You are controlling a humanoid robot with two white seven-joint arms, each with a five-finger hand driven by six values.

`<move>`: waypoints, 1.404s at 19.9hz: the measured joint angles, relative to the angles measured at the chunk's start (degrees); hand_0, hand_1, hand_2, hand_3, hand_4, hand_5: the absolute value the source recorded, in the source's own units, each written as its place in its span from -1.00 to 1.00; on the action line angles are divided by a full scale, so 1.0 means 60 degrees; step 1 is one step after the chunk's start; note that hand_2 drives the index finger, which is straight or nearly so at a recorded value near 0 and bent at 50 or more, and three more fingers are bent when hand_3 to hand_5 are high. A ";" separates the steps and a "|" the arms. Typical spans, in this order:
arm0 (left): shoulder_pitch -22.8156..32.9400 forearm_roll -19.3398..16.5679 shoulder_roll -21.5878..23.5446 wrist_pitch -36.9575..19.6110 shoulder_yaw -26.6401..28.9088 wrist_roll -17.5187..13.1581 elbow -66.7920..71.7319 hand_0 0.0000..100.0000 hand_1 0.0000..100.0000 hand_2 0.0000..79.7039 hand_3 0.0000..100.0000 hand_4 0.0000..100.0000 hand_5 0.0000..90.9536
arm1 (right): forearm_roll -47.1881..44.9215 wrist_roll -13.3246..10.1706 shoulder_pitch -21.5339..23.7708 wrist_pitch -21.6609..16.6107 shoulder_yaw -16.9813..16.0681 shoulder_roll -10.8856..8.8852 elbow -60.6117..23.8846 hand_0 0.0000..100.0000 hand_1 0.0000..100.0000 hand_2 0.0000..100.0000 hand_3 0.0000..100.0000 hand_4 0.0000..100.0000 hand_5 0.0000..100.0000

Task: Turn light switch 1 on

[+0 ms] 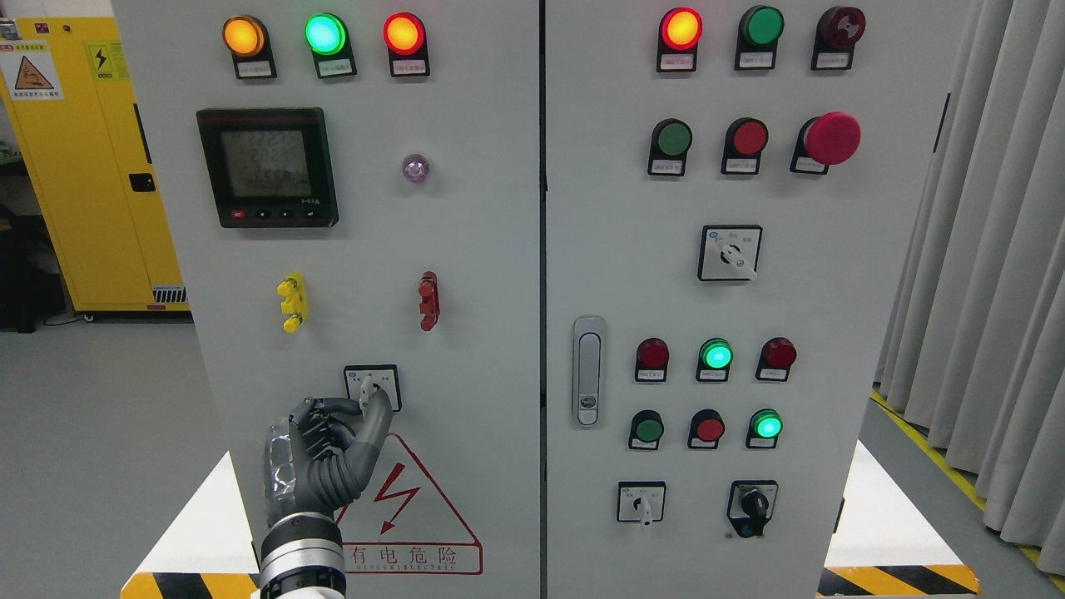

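Note:
A small rotary selector switch [371,383] with a white knob on a black-framed plate sits low on the left door of the grey electrical cabinet [482,266]. My left hand [366,405], dark with a silver wrist, rises from the bottom left. Its thumb and index fingertip are curled together on the lower end of the knob, which points roughly straight up. The other fingers are folded below it. My right arm does not show.
Lit indicator lamps [324,33], a meter display [266,166] and yellow and red toggles sit above the switch. A red hazard triangle [399,499] lies beside the wrist. The right door carries push buttons, more selectors [641,502] and a latch [588,370]. A yellow locker [83,166] stands left, curtains [982,249] right.

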 measured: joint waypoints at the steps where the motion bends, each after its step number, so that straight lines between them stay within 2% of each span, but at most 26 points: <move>1: -0.0010 0.0000 -0.0001 0.0023 0.0000 0.0000 0.0002 -0.48 0.39 0.51 0.88 0.77 0.86 | 0.0000 0.0000 0.0000 0.0000 0.0000 0.0000 0.0000 -1.00 0.00 -0.92 -1.00 -1.00 -1.00; 28: -0.0116 -0.0011 -0.0034 0.0109 0.0000 -0.0017 0.0125 -0.40 0.31 0.55 0.90 0.77 0.87 | 0.0000 0.0000 0.0000 0.0000 0.0000 0.0000 0.0000 -1.00 0.00 -0.92 -1.00 -1.00 -1.00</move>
